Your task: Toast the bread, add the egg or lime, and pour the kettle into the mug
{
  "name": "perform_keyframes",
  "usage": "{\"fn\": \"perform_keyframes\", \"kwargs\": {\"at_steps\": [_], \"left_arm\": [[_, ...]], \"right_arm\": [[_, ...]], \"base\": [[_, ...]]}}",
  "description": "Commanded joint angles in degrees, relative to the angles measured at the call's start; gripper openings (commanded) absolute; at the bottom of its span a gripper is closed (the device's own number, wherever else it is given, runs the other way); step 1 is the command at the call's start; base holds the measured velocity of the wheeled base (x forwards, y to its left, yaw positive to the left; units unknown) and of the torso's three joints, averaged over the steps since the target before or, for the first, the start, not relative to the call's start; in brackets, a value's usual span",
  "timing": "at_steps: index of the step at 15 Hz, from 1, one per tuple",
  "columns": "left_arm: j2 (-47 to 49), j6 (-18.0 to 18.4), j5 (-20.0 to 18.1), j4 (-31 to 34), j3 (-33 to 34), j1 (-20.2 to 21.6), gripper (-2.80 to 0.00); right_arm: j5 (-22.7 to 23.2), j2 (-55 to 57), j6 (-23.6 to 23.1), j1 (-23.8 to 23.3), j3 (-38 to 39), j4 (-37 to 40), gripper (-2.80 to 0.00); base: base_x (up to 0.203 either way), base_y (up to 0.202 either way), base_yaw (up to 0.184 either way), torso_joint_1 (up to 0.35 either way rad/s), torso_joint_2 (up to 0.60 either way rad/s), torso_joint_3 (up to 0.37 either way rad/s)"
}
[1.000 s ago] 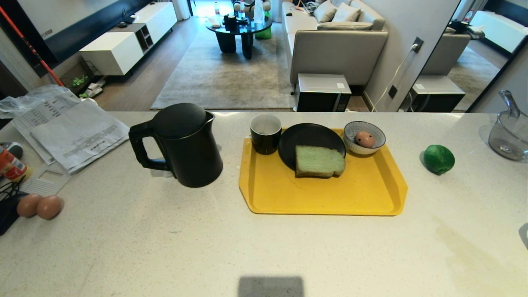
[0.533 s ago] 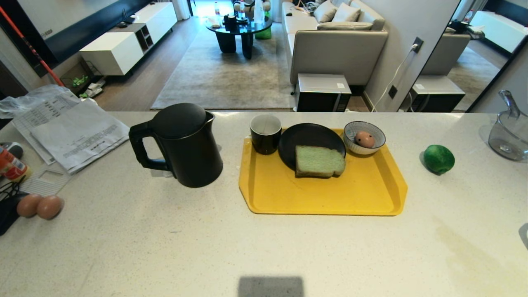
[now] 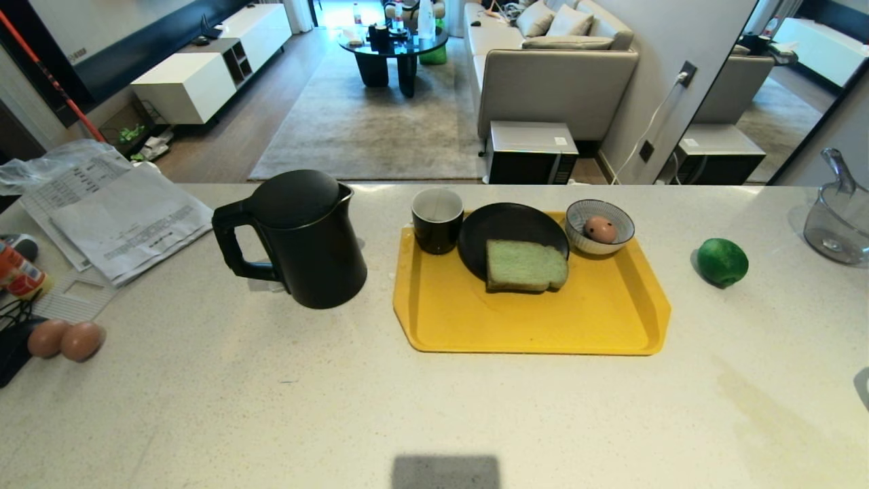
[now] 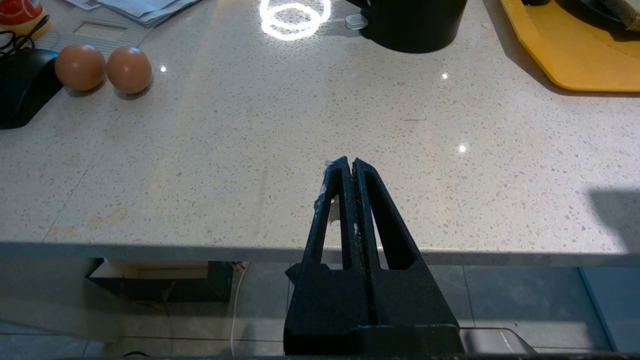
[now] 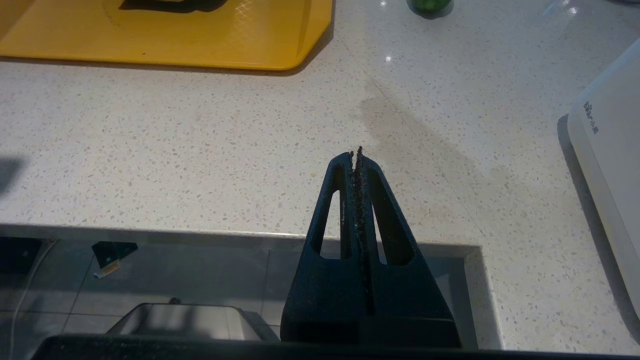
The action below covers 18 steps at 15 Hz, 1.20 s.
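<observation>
Right wrist: lime [image 5: 429, 4] beyond pincer [image 5: 356, 155].

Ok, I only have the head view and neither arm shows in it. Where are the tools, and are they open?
Observer: The left tool is shut and empty, poised over the counter's near edge, pointing toward the kettle.
Operator: And the right one?
Observer: The right tool is shut and empty too, at the near edge, aimed past the yellow tray's corner.
Operator: Anything beside it?
Observer: A white appliance stands on the counter on the robot's right side.
</observation>
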Motion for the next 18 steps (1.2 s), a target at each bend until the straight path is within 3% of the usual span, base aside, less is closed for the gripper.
{"fn": "perform_keyframes", "kwargs": {"at_steps": [1,18], "left_arm": [[-0.1,0.0,0.0,0.0,1.0,0.0,-2.8],[-0.1,0.0,0.0,0.0,1.0,0.0,-2.8]], "right_arm": [[0.0,0.0,0.0,0.0,0.0,0.0,-2.8],[0.0,0.0,0.1,0.0,0.0,0.0,-2.8]], "base": [[0.0,0.0,0.0,0.0,0.0,0.0],[0.0,0.0,0.0,0.0,0.0,0.0]]}}
